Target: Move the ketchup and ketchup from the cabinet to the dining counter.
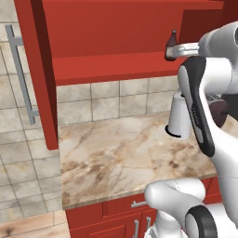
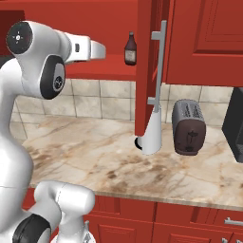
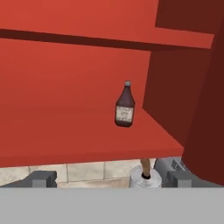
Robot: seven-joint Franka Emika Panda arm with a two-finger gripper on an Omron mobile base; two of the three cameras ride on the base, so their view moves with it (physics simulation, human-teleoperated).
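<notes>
One ketchup bottle, dark red-brown with a light grey cap and pale label, stands upright on the red inner shelf of the open cabinet, near its right wall. The same ketchup shows in the right base view, and in the left base view the ketchup is almost wholly in view beside my fingertips. My gripper hangs in front of the shelf edge, short of the bottle and about level with it. It is open, fingertips wide apart with nothing between them. The dining counter is out of view.
The cabinet's open doors flank the arm, the left door and the right door with its silver handle. Below lies a marbled worktop backed by tiles, with a white paper-towel roll and a toaster.
</notes>
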